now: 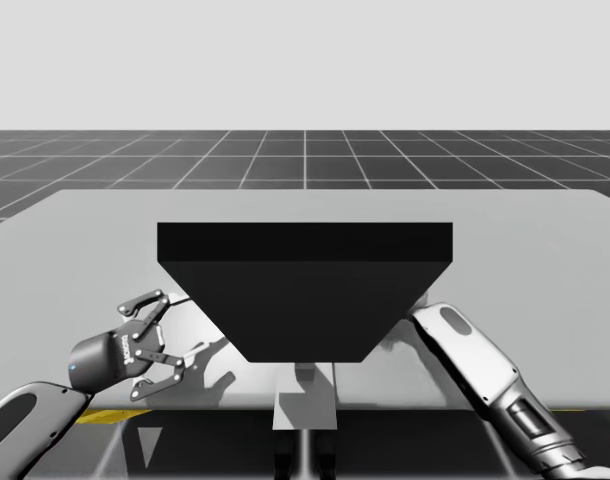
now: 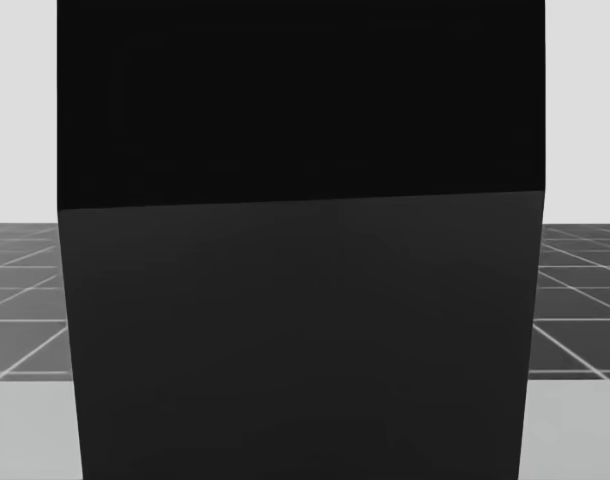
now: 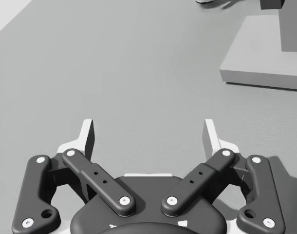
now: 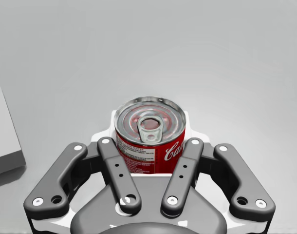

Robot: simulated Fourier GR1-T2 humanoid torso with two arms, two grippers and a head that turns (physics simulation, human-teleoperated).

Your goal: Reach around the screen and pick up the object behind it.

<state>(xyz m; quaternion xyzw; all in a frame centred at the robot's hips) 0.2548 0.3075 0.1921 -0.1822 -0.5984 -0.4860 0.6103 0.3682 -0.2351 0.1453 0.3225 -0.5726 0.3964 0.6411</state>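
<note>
White script lettering and a panel of fine print are carried on the side of the red can point(image 4: 149, 152), gripped between the fingers of the right gripper point(image 4: 149, 124). A small illegible marking is seen on the left gripper point(image 1: 171, 335), lower left of the high view.

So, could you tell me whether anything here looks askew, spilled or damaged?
Nothing stands out. The red can sits sealed and undented, gripped in my right pincer; the black screen stands straight on the table; my left pincer hangs open above it.
</note>
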